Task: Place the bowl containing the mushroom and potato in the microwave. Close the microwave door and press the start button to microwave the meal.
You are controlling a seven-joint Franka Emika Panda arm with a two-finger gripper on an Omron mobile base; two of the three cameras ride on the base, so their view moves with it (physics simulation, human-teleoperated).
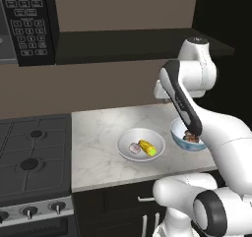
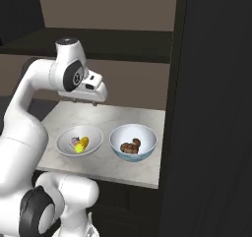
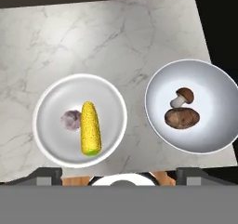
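Note:
The pale blue bowl (image 3: 211, 90) stands on the marble counter at the right, holding the dark-capped mushroom (image 3: 185, 95) and the brown potato (image 3: 182, 118). In the right base view the bowl (image 2: 133, 135) sits near the counter's right end; in the left base view the bowl (image 1: 178, 131) is partly hidden by my arm. My gripper (image 3: 118, 175) hangs high above the counter, between the two bowls and toward its front edge. It is open, with nothing between its fingertips (image 3: 44, 176). The microwave (image 1: 29, 24) hangs at the upper left, keypad showing. The microwave door is out of view.
A shallower white bowl (image 3: 51, 102) with a yellow corn cob (image 3: 90, 128) and a garlic bulb (image 3: 70, 120) sits left of the blue one. A black stove (image 1: 32, 157) adjoins the counter on the left. A tall dark panel (image 2: 211, 108) rises at the counter's right end.

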